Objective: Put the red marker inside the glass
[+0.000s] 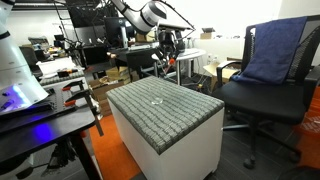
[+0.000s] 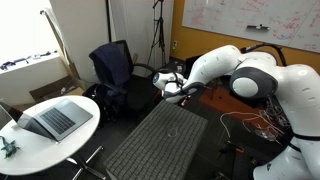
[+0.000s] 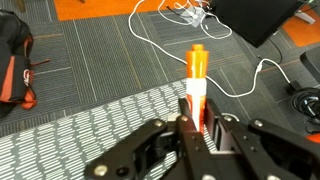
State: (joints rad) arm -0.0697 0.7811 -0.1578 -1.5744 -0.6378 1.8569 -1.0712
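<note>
In an exterior view my fingers [image 1: 166, 46] hang high beyond the far side of the table [image 1: 190, 118]. The glass [image 1: 157, 100] shows only as a faint rim on the table top, well apart from me. In an exterior view I hover above the table's far end. In the wrist view my fingers are clamped tight on the red marker [image 3: 197, 70], which sticks out past the tips.

Slim red marker [image 3: 197, 70] — orange-red body, whitish lower end — points away lengthwise in wrist view, pinched between the gripper [image 3: 205, 128] fingers. Clear glass [image 1: 157, 100] — only a faint round rim, upright on grey textured top [image 1: 185, 115].
</note>
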